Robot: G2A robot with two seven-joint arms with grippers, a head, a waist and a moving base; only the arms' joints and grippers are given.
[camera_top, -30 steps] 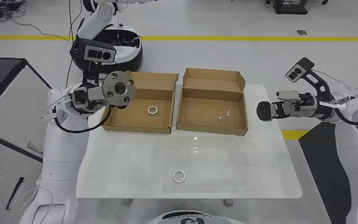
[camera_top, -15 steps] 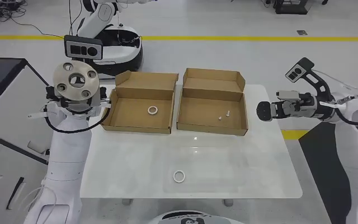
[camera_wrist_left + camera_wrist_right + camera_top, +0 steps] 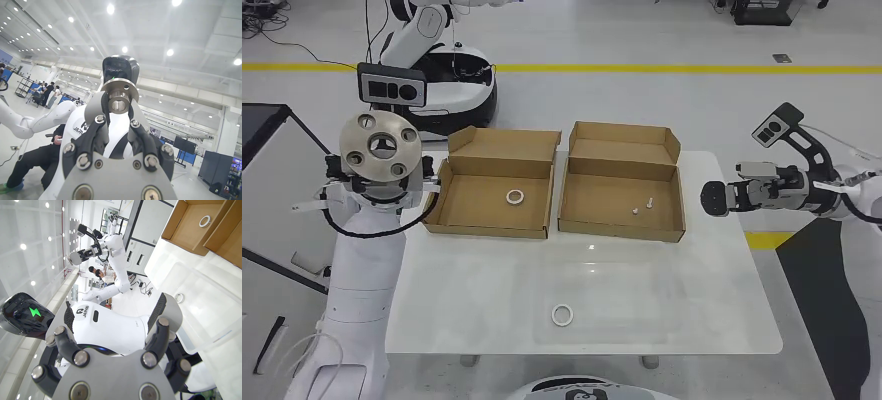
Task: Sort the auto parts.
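Between the jaws of the left gripper (image 3: pixel 117 106), left wrist view: one flanged metal hub (image 3: pixel 119 86). The jaws are clamped on its neck, and the flange sits just past the fingertips (image 3: pixel 103 98).

Top view: we list the hub disc-up, off the table (image 3: pixel 692 300) edge. From those jaws toward the right gripper (image 3: pixel 712 197):
- a cardboard box (image 3: pixel 492 215) holding a white ring (image 3: pixel 513 196)
- a second cardboard box (image 3: pixel 622 205) holding small fasteners (image 3: pixel 641 209)
- a second white ring (image 3: pixel 562 316) in a clear plastic tray on the table, well apart from both grippers

Right wrist view: we note the jaws spread wide with nothing between them. The ring in the tray lies beyond one fingertip.
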